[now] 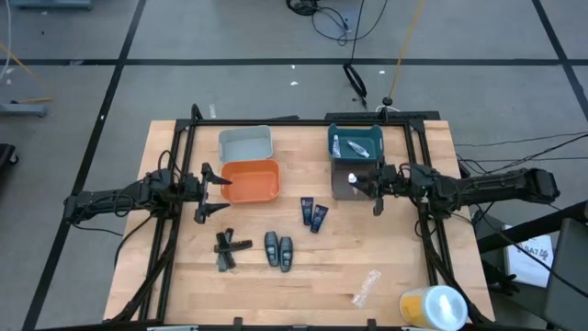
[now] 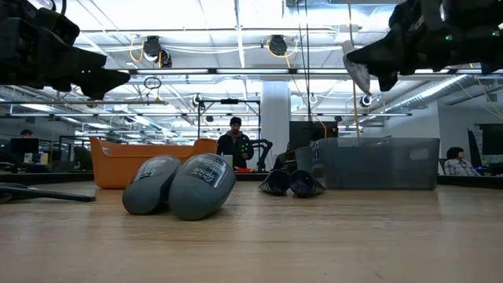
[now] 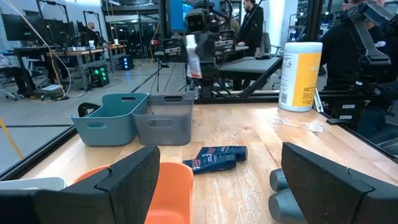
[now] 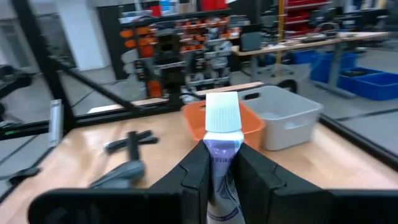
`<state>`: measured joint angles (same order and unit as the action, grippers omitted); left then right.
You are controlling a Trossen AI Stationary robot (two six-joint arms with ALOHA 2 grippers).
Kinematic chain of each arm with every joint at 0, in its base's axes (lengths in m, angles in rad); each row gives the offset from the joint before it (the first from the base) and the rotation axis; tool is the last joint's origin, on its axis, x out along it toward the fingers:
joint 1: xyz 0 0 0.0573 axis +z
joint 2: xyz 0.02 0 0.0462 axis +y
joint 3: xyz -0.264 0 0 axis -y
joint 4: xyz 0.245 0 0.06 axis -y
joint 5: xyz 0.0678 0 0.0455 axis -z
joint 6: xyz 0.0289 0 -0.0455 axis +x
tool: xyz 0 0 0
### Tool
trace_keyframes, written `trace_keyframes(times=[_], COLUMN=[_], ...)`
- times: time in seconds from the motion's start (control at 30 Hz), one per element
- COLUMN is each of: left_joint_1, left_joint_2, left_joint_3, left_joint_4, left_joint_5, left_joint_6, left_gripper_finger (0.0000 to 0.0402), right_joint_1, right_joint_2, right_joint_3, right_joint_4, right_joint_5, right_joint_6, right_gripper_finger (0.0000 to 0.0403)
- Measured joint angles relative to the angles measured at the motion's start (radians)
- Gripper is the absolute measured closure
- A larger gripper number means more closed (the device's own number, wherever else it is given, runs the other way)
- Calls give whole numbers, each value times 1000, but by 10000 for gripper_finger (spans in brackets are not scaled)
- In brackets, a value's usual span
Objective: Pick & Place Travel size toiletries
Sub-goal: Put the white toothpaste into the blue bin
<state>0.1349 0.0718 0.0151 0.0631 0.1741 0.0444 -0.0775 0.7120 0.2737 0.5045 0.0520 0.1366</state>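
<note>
My right gripper (image 1: 366, 179) is shut on a silvery-white tube (image 4: 221, 134) with a ribbed white cap, above the dark grey bin (image 1: 345, 187). Two other silvery tubes lie in the teal bin (image 1: 356, 138). Two dark blue tubes (image 1: 312, 213), two dark grey oval pieces (image 1: 278, 250) and black stick pieces (image 1: 228, 250) lie flat on the wood. My left gripper (image 1: 213, 193) waits open beside the orange bin (image 1: 251, 181), with nothing between its fingers. My right gripper pinches the tube's body (image 4: 219, 163) between its two fingers (image 4: 194, 171), below the cap. The fingers come level from the table's right and clamp across the upright tube. The cap end (image 4: 222, 113) sticks up above the fingertips, and the tube is lifted clear of table and bins.
A light grey bin (image 1: 245, 142) stands behind the orange one. A clear crinkled wrapper (image 1: 367, 287) and a big yellow-and-white cylinder (image 1: 432, 306) lie near the front right corner. Black frame rails (image 1: 179, 230) run along both table sides.
</note>
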Motion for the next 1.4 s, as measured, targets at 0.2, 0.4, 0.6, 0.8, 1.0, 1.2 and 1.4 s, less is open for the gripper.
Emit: trace_keyframes(times=[0.2, 0.4, 0.6, 0.8, 1.0, 1.2, 1.4], left_joint_1=[0, 0, 0, 0, 0, 0, 0], left_joint_2=[0, 0, 0, 0, 0, 0, 0], left_joint_3=[0, 0, 0, 0, 0, 0, 0], left_joint_4=[0, 0, 0, 0, 0, 0, 0], left_joint_5=[0, 0, 0, 0, 0, 0, 0], left_joint_6=[0, 0, 0, 0, 0, 0, 0], left_gripper_finger=[73, 73, 73, 73, 73, 73, 73], right_joint_1=[-92, -187, -273, -385, -489, -556, -621], right_joint_2=[0, 0, 4, 23, 100, 229, 337], right_joint_3=[0, 0, 0, 0, 0, 2, 29], right_joint_4=[0, 0, 0, 8, 16, 108, 121], right_joint_5=[-1, -1, -1, 30, 25, 22, 22], right_joint_6=[4, 2, 11, 9, 25, 27, 27], right_gripper_finger=[351, 351, 351, 351, 351, 351, 351])
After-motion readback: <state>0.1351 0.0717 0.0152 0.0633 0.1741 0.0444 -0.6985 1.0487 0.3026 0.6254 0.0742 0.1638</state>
